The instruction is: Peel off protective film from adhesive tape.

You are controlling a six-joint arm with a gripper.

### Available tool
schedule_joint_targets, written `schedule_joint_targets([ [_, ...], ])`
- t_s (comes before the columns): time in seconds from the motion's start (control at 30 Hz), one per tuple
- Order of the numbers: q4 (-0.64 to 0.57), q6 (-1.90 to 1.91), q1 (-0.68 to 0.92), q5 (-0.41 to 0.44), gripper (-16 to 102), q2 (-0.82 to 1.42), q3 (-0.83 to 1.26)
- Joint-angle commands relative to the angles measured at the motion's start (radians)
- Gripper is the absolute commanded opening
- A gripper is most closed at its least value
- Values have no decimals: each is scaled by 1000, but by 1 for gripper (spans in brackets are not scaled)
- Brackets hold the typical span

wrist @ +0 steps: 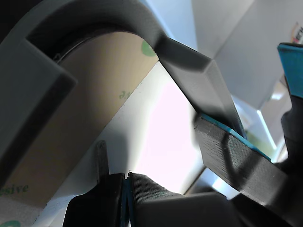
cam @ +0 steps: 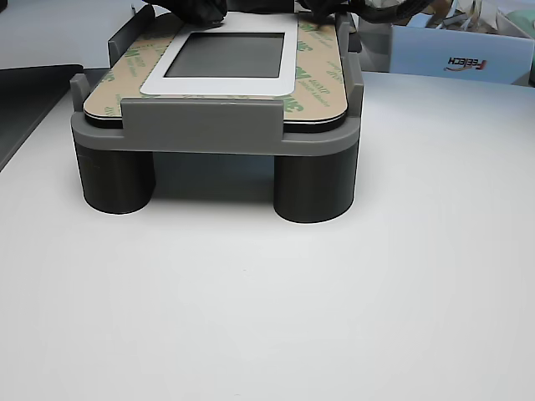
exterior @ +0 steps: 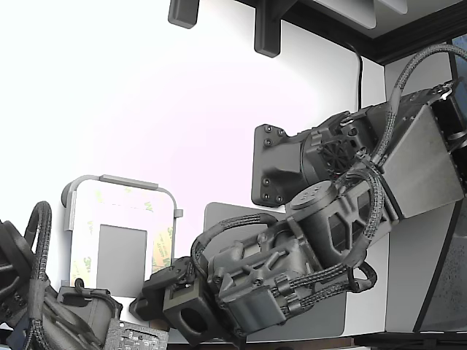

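The protective film is a tan strip with green print lying flat along the white panel's side in a grey fixture. In the wrist view the film runs up to the panel's rounded corner. My gripper is at the fixture's near right corner in the exterior view. Its fingertips are pressed together on the white panel beside the film's edge; nothing shows between them. In the other view my gripper sits at the far edge, left of the middle.
A second arm reaches the fixture's other near corner; its teal-padded finger shows by the fixture wall. The panel holds a grey square. A grey mat lies under my arm. A box stands behind.
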Motion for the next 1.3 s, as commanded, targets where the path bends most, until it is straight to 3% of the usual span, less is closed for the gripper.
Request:
schedule_joint_targets([
  [0.0, -8, -3, -5, 2, -11, 15, -32],
  [1.27, 61, 43, 25, 23, -11, 0, -86],
])
